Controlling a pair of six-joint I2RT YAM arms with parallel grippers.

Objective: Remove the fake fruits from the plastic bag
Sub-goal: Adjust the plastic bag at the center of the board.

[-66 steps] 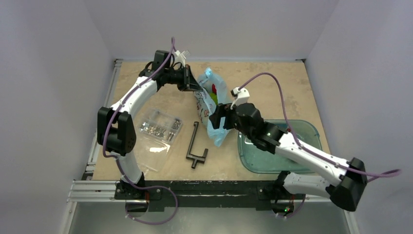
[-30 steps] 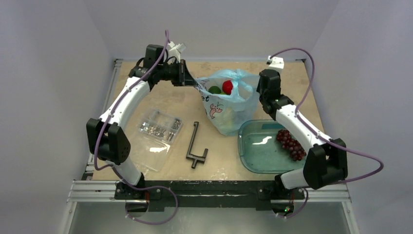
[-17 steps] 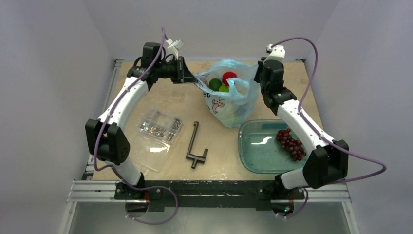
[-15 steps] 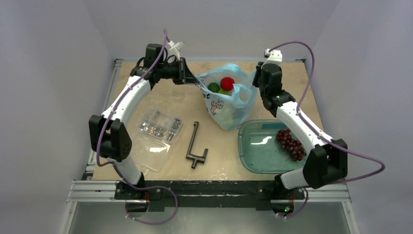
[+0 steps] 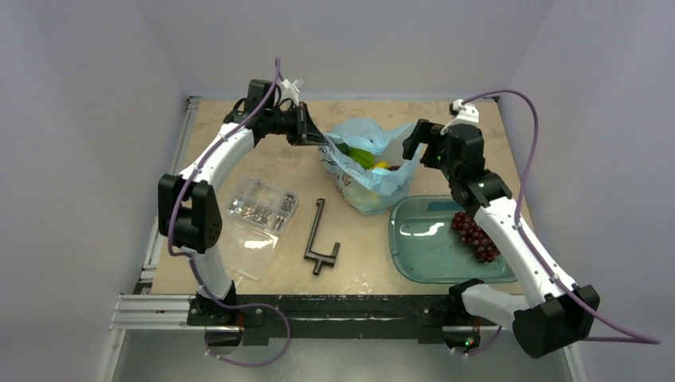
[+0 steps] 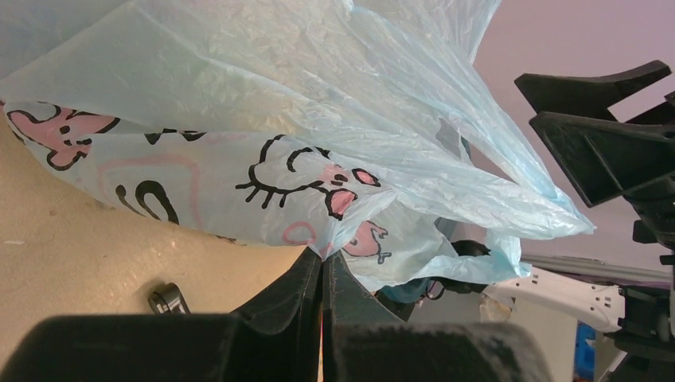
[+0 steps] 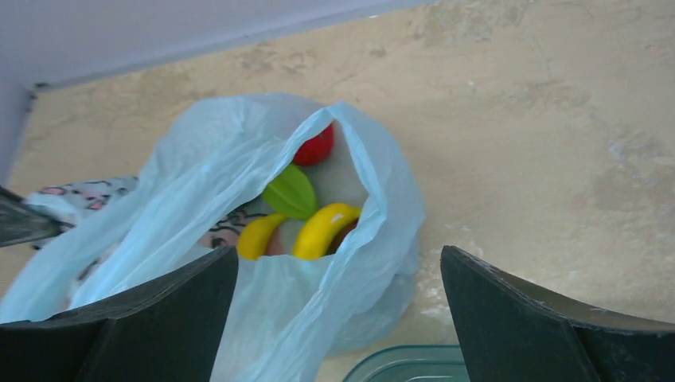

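The light-blue plastic bag [image 5: 368, 177] stands slumped on the table between the two arms. My left gripper [image 5: 315, 137] is shut on the bag's left edge, and the left wrist view shows the printed film [image 6: 263, 119] pinched between its fingers [image 6: 314, 278]. My right gripper [image 5: 412, 145] is open just right of the bag's mouth, holding nothing. Through the right wrist view's open gripper [image 7: 338, 251] I see the bag [image 7: 318, 302] with a red apple [image 7: 316, 147], a green piece [image 7: 291, 192] and yellow bananas [image 7: 322, 229] inside. A dark red grape bunch [image 5: 476, 235] lies in the tray.
A teal tray [image 5: 430, 243] sits at the near right, its corner [image 7: 406, 370] below the bag. A clear box of metal screws [image 5: 259, 211] and a black T-shaped tool [image 5: 320, 239] lie at the near left. Walls close the back and sides.
My right gripper has let go of the bag's right rim, opened wide and drawn back toward the near right. The bag's mouth has sagged and narrowed. The left gripper keeps its hold.
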